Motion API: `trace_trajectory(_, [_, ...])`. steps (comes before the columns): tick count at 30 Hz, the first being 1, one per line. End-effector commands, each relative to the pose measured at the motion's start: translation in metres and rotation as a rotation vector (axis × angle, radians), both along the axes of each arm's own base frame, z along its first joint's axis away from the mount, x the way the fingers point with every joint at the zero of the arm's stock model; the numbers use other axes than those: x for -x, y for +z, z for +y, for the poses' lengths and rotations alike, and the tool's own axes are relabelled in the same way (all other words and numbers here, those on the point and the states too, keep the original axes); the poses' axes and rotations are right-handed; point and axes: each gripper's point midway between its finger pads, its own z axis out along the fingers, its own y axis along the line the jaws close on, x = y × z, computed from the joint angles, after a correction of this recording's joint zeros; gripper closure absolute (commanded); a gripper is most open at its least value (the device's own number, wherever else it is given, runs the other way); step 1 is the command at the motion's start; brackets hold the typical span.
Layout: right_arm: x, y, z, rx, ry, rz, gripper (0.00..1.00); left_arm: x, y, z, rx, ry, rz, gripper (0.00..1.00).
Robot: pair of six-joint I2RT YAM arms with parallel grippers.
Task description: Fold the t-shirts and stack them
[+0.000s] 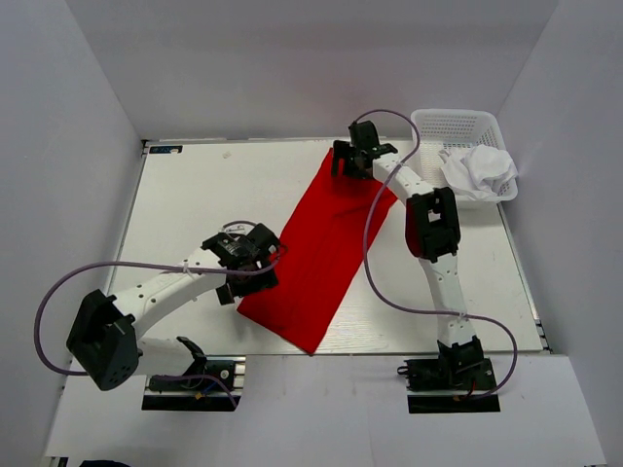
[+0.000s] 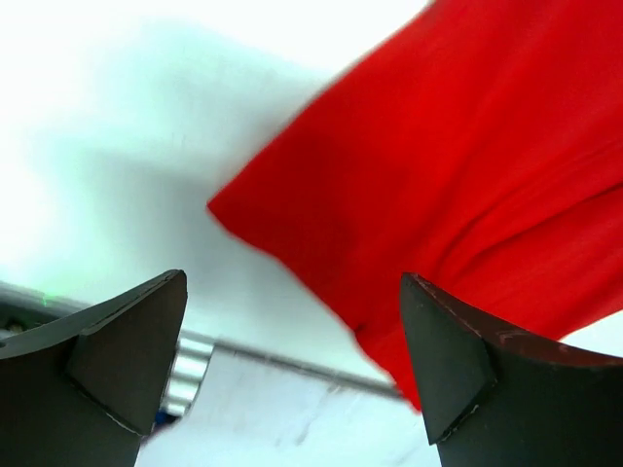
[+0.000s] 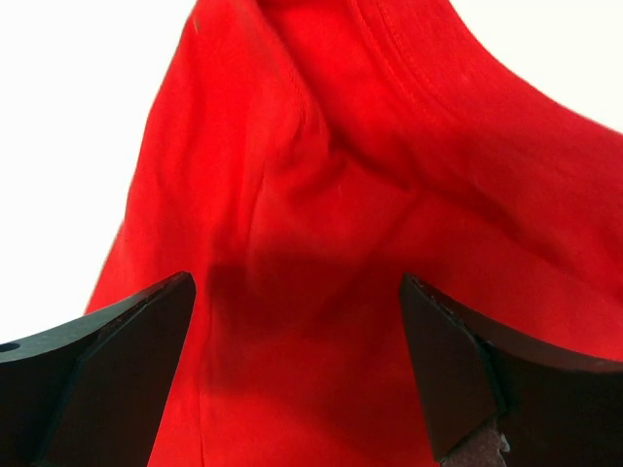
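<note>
1. The left fingers (image 2: pixel 122 365) stand spread as wide as they go and hold nothing. In the left wrist view a corner of the bright red cloth t-shirt (image 2: pixel 467 175) lies on the table ahead of the gap between them, nearer the right-hand finger.
2. The right fingers (image 3: pixel 117 365) are also fully parted and have hold of nothing. Creased red cloth (image 3: pixel 341 175) fills the right wrist view between and beyond them; whether the tips touch it I cannot tell.
3. From above, the left fingers (image 1: pixel 255 255) sit at the left edge of the red t-shirt (image 1: pixel 321 253), close to its near-left corner. The right fingers (image 1: pixel 343 161) are over its far end.
4. The red t-shirt lies flat on the white table (image 1: pixel 214 195) as a long narrow strip, running diagonally from far right to near centre. Its near corner reaches the table's near edge.
5. The plain white cloth t-shirt (image 1: pixel 479 170) lies crumpled inside the white plastic mesh basket (image 1: pixel 458 119) at the table's far right corner, apart from the red one.
</note>
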Motion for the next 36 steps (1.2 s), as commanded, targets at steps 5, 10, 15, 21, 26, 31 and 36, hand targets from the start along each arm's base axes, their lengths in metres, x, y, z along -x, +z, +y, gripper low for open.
trace_trajectory(5, [0.039, 0.073, -0.029, 0.139, -0.076, -0.071, 0.09, -0.076, 0.048, -0.007, -0.064, -0.025, -0.325, 0.00])
trace_trajectory(10, [0.085, 0.031, -0.052, 0.184, -0.125, 0.087, 0.09, -0.106, 0.067, -0.012, -0.076, -0.075, -0.452, 0.00])
trace_trajectory(15, [0.088, -0.008, -0.053, 0.226, -0.047, 0.159, 0.09, -0.110, 0.052, -0.010, -0.134, -0.086, -0.414, 0.00])
trace_trajectory(21, [0.067, -0.042, -0.040, 0.209, 0.048, 0.205, 0.09, -0.106, 0.043, -0.012, -0.125, -0.119, -0.373, 0.00])
trace_trajectory(26, [0.027, -0.064, -0.029, 0.221, 0.219, 0.114, 0.09, -0.100, 0.029, -0.018, -0.098, -0.158, -0.310, 0.00])
trace_trajectory(31, [-0.024, -0.029, -0.002, 0.156, 0.440, -0.130, 0.09, -0.100, 0.024, -0.035, -0.041, -0.252, -0.261, 0.00])
trace_trajectory(36, [-0.024, 0.101, 0.003, 0.090, 0.343, -0.343, 0.09, -0.079, 0.003, -0.048, 0.053, -0.380, -0.208, 0.00])
